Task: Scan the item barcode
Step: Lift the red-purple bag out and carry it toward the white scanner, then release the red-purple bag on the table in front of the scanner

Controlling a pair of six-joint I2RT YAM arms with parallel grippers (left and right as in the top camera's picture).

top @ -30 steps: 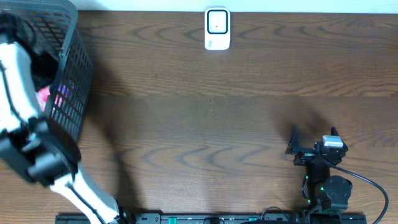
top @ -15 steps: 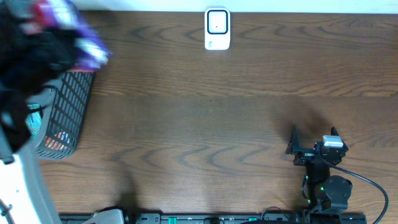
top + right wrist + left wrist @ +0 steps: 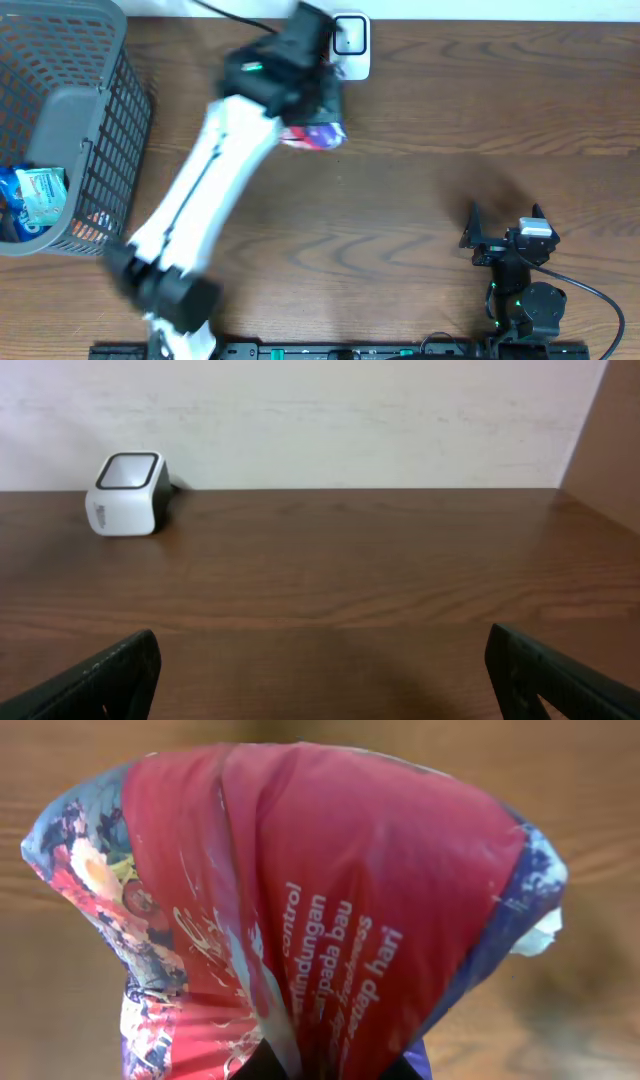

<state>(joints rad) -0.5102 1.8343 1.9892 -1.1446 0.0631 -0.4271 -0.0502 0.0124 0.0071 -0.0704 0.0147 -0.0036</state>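
Two arms at the bench [image 3: 420, 190].

Left hand [image 3: 313, 112]: arm stretched across toward the far edge. Jaws clamped tight on one end of a pouch [image 3: 316, 134], the foil bunching into the grip.

Pouch: red with blue-purple edges and white print; it fills the left wrist view. From overhead it sits just in front of the scanner [image 3: 350, 46], slightly to its left. It is held clear of the wood.

Scanner: white body, dark-framed window, standing at the back edge of the bench.

Right hand [image 3: 504, 218]: near the front right corner, fingers spread wide, nothing between them, well apart from the pouch.

Basket [image 3: 112, 140]: grey mesh, at the left end, blue packets [image 3: 35, 195] inside.
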